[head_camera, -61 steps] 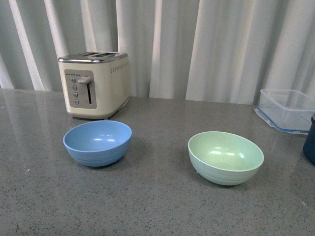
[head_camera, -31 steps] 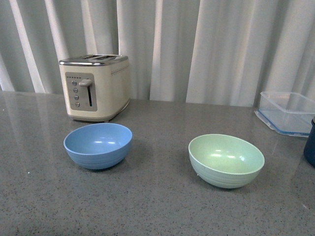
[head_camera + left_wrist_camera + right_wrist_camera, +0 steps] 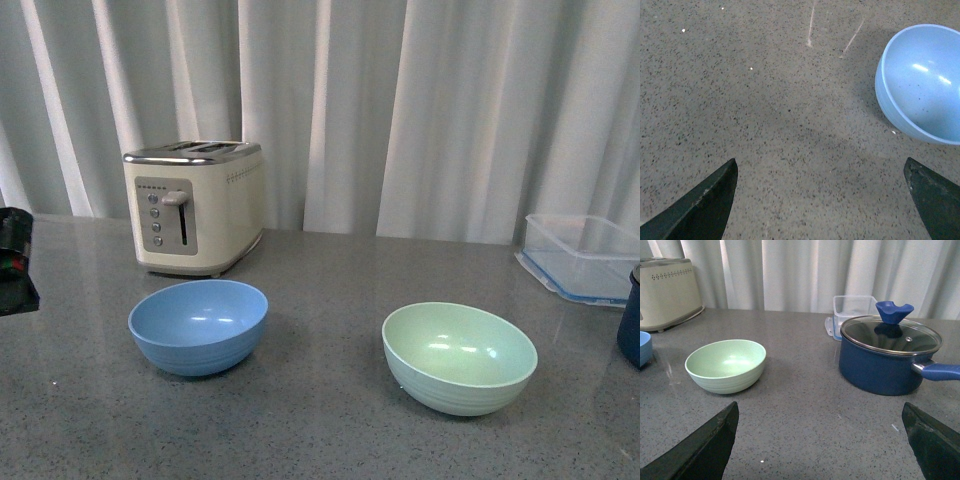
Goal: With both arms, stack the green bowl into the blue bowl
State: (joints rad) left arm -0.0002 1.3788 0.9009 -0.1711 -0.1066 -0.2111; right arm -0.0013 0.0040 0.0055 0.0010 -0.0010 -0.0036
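The blue bowl (image 3: 198, 325) sits upright on the grey counter, left of centre. The green bowl (image 3: 459, 357) stands upright to its right, a bowl's width apart. In the left wrist view, my left gripper (image 3: 820, 161) hangs open over bare counter, with the blue bowl (image 3: 925, 82) off to one side of it and nothing between its fingers. My right gripper (image 3: 820, 407) is open and low over the counter. The green bowl (image 3: 726, 365) lies ahead of it, some way off. A black part of my left arm (image 3: 14, 262) shows at the front view's left edge.
A cream toaster (image 3: 195, 205) stands behind the blue bowl. A clear blue-rimmed container (image 3: 585, 255) sits at the back right. A dark blue lidded pot (image 3: 887, 357) with a handle stands right of the green bowl, before the white curtain.
The front view has tilted, so both bowls and the toaster sit lower in the frame. A black part of the left arm has come in at the left edge.
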